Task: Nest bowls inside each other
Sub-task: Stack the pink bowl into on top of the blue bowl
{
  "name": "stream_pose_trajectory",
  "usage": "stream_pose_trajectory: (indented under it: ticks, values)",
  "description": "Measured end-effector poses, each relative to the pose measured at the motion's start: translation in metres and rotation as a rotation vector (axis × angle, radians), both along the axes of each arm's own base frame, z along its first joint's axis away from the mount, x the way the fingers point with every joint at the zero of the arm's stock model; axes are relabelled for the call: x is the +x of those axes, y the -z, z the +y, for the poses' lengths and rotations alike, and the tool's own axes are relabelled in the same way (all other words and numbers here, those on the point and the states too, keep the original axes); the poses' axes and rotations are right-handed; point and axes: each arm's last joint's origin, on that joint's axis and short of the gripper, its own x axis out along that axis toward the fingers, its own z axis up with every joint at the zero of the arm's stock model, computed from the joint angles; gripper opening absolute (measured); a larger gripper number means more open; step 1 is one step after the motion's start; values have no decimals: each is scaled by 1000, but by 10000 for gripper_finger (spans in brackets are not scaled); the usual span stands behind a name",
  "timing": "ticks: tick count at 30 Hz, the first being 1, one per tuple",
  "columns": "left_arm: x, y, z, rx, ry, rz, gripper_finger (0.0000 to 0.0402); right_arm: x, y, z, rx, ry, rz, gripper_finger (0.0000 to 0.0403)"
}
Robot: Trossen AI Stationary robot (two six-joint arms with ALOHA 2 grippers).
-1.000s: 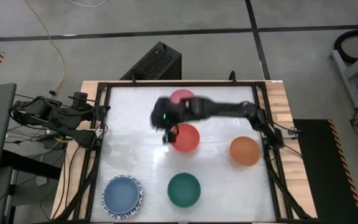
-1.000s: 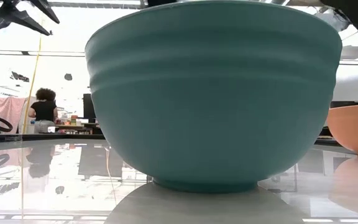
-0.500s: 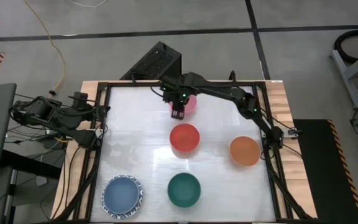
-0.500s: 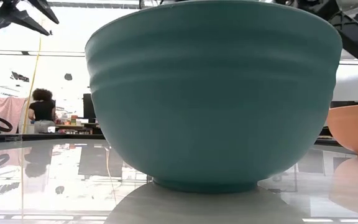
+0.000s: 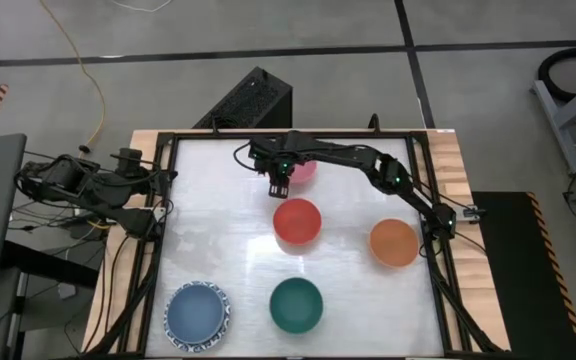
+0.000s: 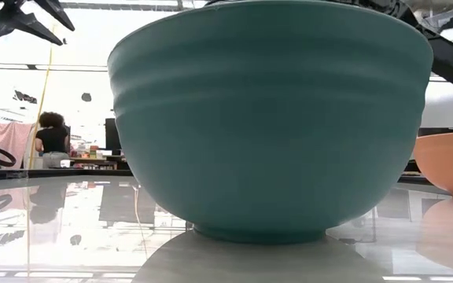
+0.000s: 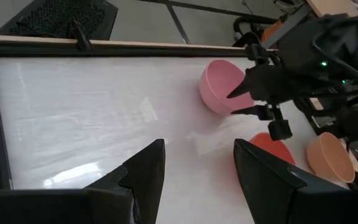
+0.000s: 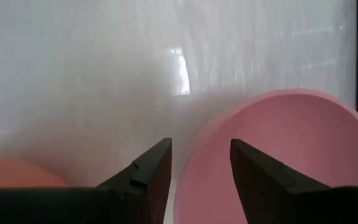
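Tabletop (image 5: 218,230) of glossy white, framed in black rail on a wooden base, carries five bowls in the overhead view: pink bowl (image 5: 302,165) toward 12 o'clock, red bowl (image 5: 297,221) at the centre, orange bowl (image 5: 394,242) at 3 o'clock, dark green bowl (image 5: 296,304) at 6 o'clock and a blue bowl nested in a blue-rimmed white one (image 5: 197,313) at 7 o'clock. Grey concrete floor with dark seams, a yellow cable (image 5: 86,70) and a black perforated box (image 5: 249,100) surround the table; at table height a person (image 6: 53,139) stands far off in a bright room. The right gripper (image 5: 279,186) hangs between the pink and red bowls, fingers parted over the pink bowl's near rim, holding nothing. A second earlier it sat at the red bowl's left edge; it has since swung toward 12 o'clock. The left gripper (image 7: 194,163), parked off the table at 9 o'clock, is partly spread and empty, unchanged.
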Motion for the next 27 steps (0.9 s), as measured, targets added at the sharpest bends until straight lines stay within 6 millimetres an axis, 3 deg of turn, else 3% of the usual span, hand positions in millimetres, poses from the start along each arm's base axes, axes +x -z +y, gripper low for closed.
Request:
stream_pose_trajectory:
  ticks: [9, 12, 16, 18, 22, 27]
  values:
    - [0, 0, 0, 25, -5, 8, 180, 2, 27, -13, 37, 42, 68, 163]
    - [0, 0, 1, 30, -10, 8, 180, 2, 28, -10, 27, 39, 73, 120]
    - [-1, 0, 1, 32, -11, 11, 180, 5, 26, -4, -26, 28, 76, 26]
    - [-1, 0, 1, 32, -11, 11, 180, 6, 23, -2, -53, 22, 70, 16]
    - [-1, 0, 1, 36, -15, 10, 180, 10, 14, 9, -98, -34, 57, 10]
    - [-1, 0, 1, 37, -17, 9, 180, 22, -3, 44, -169, -216, -29, 9]
